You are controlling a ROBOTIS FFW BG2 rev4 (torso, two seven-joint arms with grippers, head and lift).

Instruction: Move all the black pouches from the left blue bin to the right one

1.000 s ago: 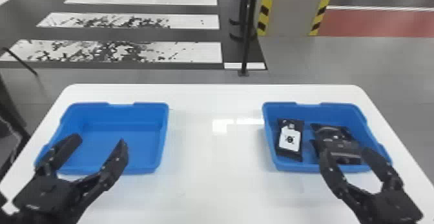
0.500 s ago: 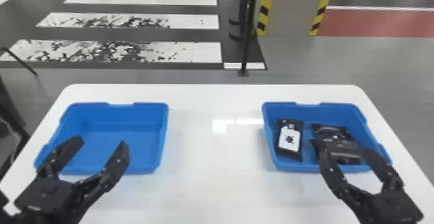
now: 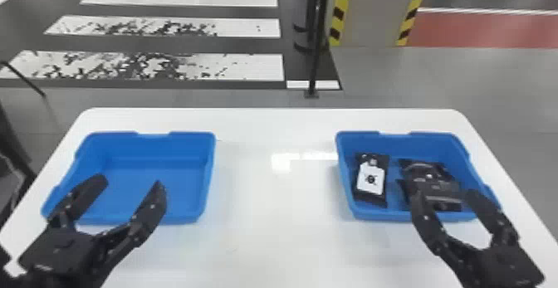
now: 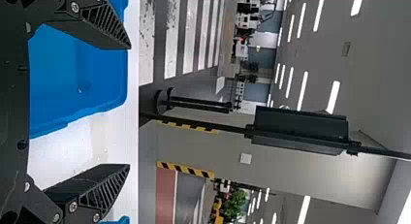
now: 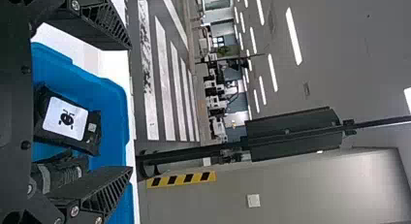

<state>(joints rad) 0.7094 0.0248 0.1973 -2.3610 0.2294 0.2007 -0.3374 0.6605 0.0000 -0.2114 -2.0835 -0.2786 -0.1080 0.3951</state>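
In the head view my left gripper (image 3: 130,185) stands open over the near part of the left blue bin (image 3: 155,191), whose visible floor is bare. My right gripper (image 3: 444,196) is open above the near side of the right blue bin (image 3: 344,175). That bin holds a black pouch with a white label (image 3: 370,179) on its left and a pile of black pouches (image 3: 429,179) on its right, partly behind the fingers. The left wrist view has the left gripper (image 4: 130,106) with nothing between its fingers. In the right wrist view, the right gripper (image 5: 131,108) is apart from the labelled pouch (image 5: 65,120).
Both bins stand on a white table (image 3: 265,233), with a wide strip of tabletop between them. Beyond its far edge a thin black pole (image 3: 317,50) rises from the floor, near a pillar (image 3: 371,13) with yellow and black stripes.
My left gripper has not moved and its fingers stand as wide apart as before. The right gripper and the pouches have kept their places.
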